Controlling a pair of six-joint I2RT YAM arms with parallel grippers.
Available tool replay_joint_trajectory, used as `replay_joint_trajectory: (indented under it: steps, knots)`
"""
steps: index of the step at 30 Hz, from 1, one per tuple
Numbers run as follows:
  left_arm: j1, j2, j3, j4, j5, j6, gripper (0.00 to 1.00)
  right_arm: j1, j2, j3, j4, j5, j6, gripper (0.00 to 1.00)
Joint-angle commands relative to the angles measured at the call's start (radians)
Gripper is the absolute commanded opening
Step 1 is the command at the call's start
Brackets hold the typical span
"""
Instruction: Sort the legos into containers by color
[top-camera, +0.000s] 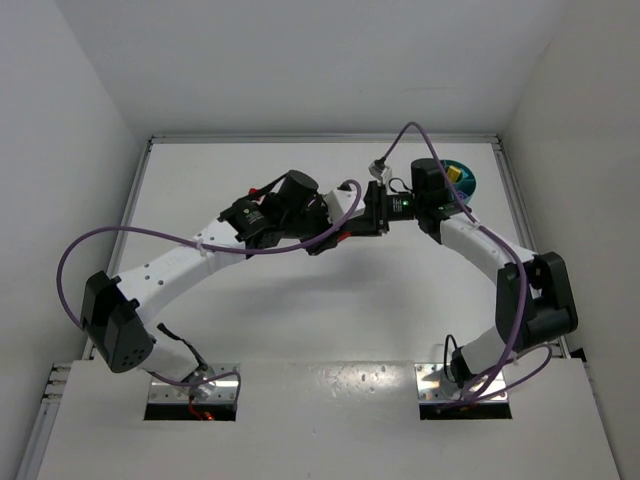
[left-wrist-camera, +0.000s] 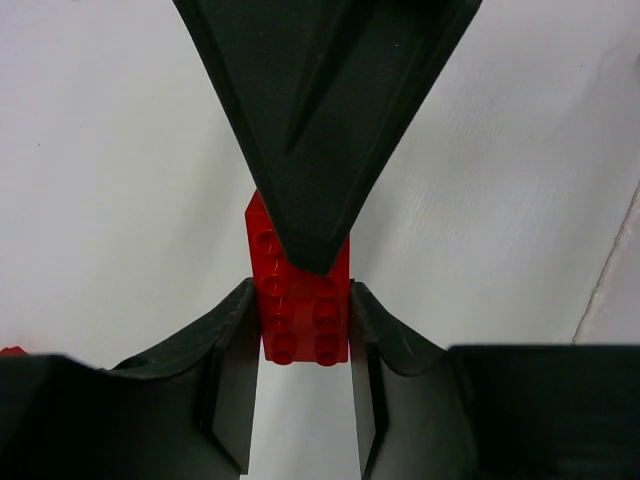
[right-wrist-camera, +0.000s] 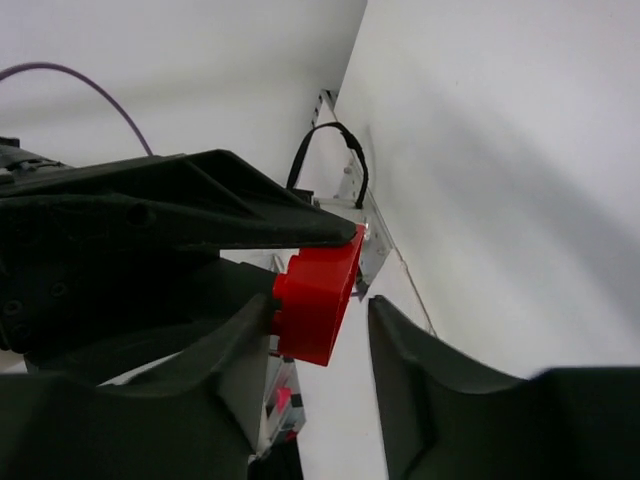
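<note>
A red lego (left-wrist-camera: 300, 320) is pinched between my left gripper's (left-wrist-camera: 303, 322) two fingers, studs facing the camera. My right gripper (right-wrist-camera: 320, 312) is open around the same red lego (right-wrist-camera: 315, 300). The brick rests against its left finger (right-wrist-camera: 240, 350), with a gap to its right finger (right-wrist-camera: 420, 360). One right finger (left-wrist-camera: 320, 120) crosses over the brick's top in the left wrist view. In the top view both grippers meet mid-table, the left (top-camera: 345, 218) and the right (top-camera: 378, 212); the brick is mostly hidden there. The teal tub (top-camera: 467, 185) sits behind the right wrist with a yellow lego (top-camera: 453, 172) inside.
White walls enclose the table on the left, back and right (top-camera: 560, 150). A metal rail (top-camera: 320, 138) runs along the back edge. A sliver of something red (left-wrist-camera: 10, 351) shows at the left edge of the left wrist view. Purple cables (top-camera: 100, 240) loop off both arms.
</note>
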Motion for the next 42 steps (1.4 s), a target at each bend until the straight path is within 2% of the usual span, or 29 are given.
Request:
replay_joint_trajectory:
  steps: [1, 2, 6, 7, 8, 9, 10, 13, 15, 16, 17, 18, 20, 22, 24, 26, 28, 30, 36, 42]
  knots:
    - [-0.008, -0.004, 0.034, 0.014, 0.019, 0.008, 0.08, 0.016, 0.004, 0.044, 0.014, -0.010, -0.045, 0.37]
    - [-0.008, -0.004, 0.034, 0.014, 0.019, 0.008, 0.10, 0.016, 0.004, 0.035, 0.014, -0.010, -0.045, 0.26]
    - [-0.008, -0.004, 0.024, 0.014, 0.019, -0.001, 0.30, 0.016, -0.008, 0.013, 0.043, 0.039, -0.045, 0.11]
    - [-0.008, -0.014, 0.024, 0.014, 0.019, -0.018, 0.39, 0.016, -0.008, 0.013, 0.043, 0.050, -0.045, 0.08]
    - [-0.008, -0.014, 0.014, 0.014, -0.011, -0.038, 0.52, 0.016, -0.008, 0.004, 0.053, 0.050, -0.045, 0.06]
    - [0.001, -0.014, 0.014, 0.014, -0.037, -0.065, 0.71, 0.002, -0.008, 0.004, 0.054, 0.062, -0.045, 0.03]
    - [0.024, -0.024, 0.003, 0.014, -0.056, -0.120, 0.99, -0.007, -0.008, 0.004, 0.041, 0.063, -0.045, 0.03]
    - [0.082, -0.033, -0.008, 0.001, -0.103, -0.214, 1.00, -0.041, -0.026, -0.007, -0.041, 0.063, -0.102, 0.00]
    - [0.170, -0.044, -0.017, 0.000, -0.002, -0.240, 1.00, -0.065, -0.039, 0.002, -0.090, 0.072, -0.168, 0.00]
    - [0.234, -0.054, -0.028, -0.012, 0.103, -0.252, 1.00, -0.090, -0.051, 0.002, -0.129, 0.084, -0.179, 0.00]
    - [0.265, -0.054, -0.028, -0.021, 0.104, -0.262, 1.00, -0.105, -0.051, 0.002, -0.144, 0.084, -0.179, 0.00]
    - [0.294, -0.054, -0.044, -0.021, 0.204, -0.271, 1.00, -0.125, -0.051, -0.007, -0.164, 0.095, -0.179, 0.00]
    - [0.352, -0.067, -0.064, -0.021, 0.265, -0.314, 1.00, -0.168, -0.051, -0.007, -0.221, 0.095, -0.179, 0.00]
    - [0.421, -0.079, -0.095, -0.012, 0.311, -0.325, 1.00, -0.240, -0.025, -0.007, -0.212, 0.095, -0.115, 0.00]
    - [0.467, -0.079, -0.104, -0.012, 0.341, -0.335, 1.00, -0.301, -0.011, -0.037, -0.126, 0.095, -0.029, 0.00]
    - [0.491, -0.088, -0.115, -0.012, 0.355, -0.345, 1.00, -0.331, -0.011, -0.048, -0.031, 0.095, 0.123, 0.00]
    - [0.511, -0.097, -0.127, -0.001, 0.377, -0.357, 1.00, -0.370, -0.011, -0.048, 0.070, 0.148, 0.244, 0.00]
    - [0.524, -0.119, -0.150, 0.013, 0.377, -0.369, 1.00, -0.409, -0.011, -0.010, 0.023, 0.231, 0.286, 0.00]
    - [0.570, -0.119, -0.160, 0.022, 0.377, -0.398, 1.00, -0.507, 0.026, 0.015, -0.186, 0.331, 0.401, 0.00]
    - [0.590, -0.099, -0.169, 0.042, 0.412, -0.420, 1.00, -0.591, 0.026, -0.015, -0.183, 0.330, 0.528, 0.00]
